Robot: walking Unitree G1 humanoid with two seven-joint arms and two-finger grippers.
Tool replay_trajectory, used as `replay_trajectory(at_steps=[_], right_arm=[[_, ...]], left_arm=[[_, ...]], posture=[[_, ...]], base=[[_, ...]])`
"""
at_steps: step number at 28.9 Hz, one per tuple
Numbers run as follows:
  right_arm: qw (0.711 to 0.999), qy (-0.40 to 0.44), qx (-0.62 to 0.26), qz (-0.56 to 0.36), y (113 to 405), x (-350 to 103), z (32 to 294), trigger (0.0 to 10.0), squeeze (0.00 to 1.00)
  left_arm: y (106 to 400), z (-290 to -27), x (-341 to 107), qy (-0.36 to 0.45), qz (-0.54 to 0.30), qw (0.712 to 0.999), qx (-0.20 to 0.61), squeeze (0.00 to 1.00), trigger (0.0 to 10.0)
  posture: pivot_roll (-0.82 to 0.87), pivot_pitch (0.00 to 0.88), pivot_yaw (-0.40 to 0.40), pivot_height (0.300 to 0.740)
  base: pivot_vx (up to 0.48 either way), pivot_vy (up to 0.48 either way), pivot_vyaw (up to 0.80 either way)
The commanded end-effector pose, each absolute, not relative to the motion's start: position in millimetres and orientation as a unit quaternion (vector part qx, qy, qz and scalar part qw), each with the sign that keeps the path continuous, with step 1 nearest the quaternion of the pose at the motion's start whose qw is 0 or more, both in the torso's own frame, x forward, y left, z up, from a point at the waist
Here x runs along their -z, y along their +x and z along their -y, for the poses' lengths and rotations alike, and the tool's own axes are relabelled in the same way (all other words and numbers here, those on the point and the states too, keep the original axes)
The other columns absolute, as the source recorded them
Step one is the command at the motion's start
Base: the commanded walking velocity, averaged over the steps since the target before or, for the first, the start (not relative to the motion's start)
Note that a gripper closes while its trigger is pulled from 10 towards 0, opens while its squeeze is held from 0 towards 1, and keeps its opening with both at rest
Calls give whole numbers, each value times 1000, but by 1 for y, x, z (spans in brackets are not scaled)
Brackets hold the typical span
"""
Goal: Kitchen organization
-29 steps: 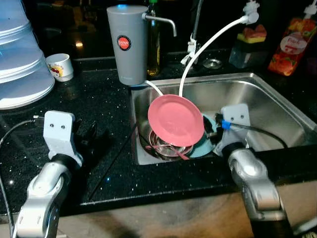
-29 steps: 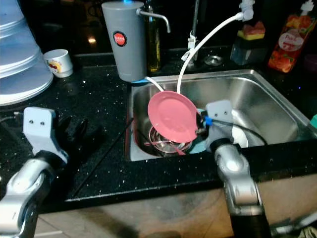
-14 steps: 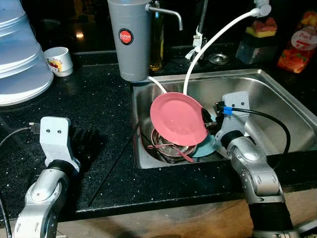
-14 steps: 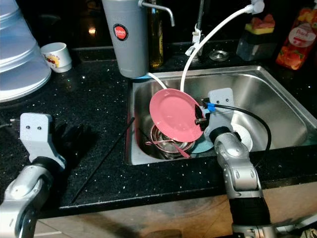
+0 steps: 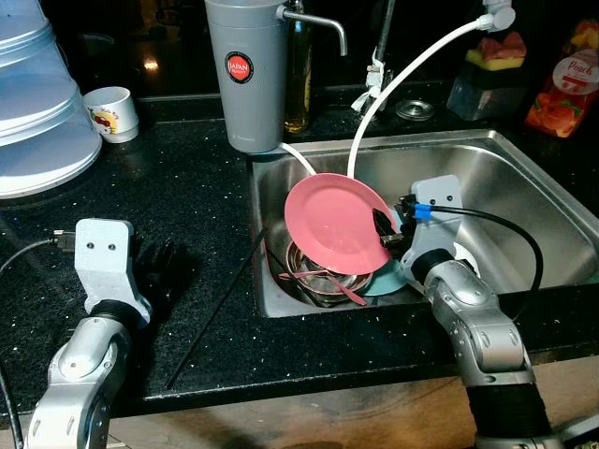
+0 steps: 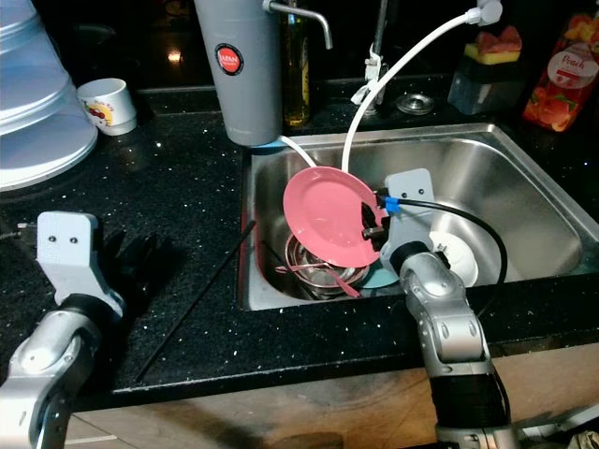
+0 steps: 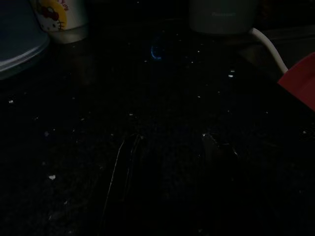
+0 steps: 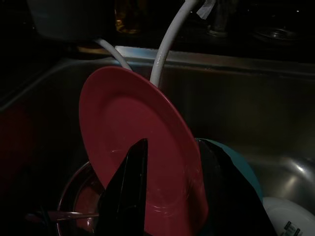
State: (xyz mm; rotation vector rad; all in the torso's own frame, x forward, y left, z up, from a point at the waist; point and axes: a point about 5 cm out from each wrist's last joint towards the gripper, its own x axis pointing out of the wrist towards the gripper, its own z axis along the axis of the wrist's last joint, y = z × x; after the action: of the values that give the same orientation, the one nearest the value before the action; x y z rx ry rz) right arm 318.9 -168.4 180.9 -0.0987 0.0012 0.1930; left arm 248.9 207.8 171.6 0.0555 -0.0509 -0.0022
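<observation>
Black tabletop (image 5: 187,196), steel sink (image 5: 524,187) set in it. Pink plate (image 5: 335,224) sits tilted on edge in the sink's left half, over a metal bowl (image 5: 314,281) and a teal plate (image 5: 391,278). Right gripper (image 8: 170,196) is at the plate's lower right rim, fingers open around it: one on the face, one behind. Plate extends up and left from the fingers, so I'd lift up and clear of the white hose (image 5: 402,75) behind. Left gripper (image 5: 164,267) rests on the tabletop left of the sink, well apart from the plate; its fingers are open.
</observation>
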Motion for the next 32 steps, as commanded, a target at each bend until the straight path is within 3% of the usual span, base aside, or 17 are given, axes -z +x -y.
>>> replay_trajectory(at_steps=[1,16,32], right_arm=[[995,-34,-95,-3,315,-182,169,10000,0],[998,-6,-69,3,301,-184,172,10000,0],[996,-4,-94,2,297,-178,155,10000,0]], left_arm=[[251,-209,-168,39,13,999,2,0,10000],[255,-204,-171,37,11,999,19,0,10000],[257,-199,-172,25,34,999,24,0,10000]], posture=[[33,63,9,740],[34,57,34,740],[24,39,26,740]], base=[[0,0,0],[0,0,0],[0,0,0]])
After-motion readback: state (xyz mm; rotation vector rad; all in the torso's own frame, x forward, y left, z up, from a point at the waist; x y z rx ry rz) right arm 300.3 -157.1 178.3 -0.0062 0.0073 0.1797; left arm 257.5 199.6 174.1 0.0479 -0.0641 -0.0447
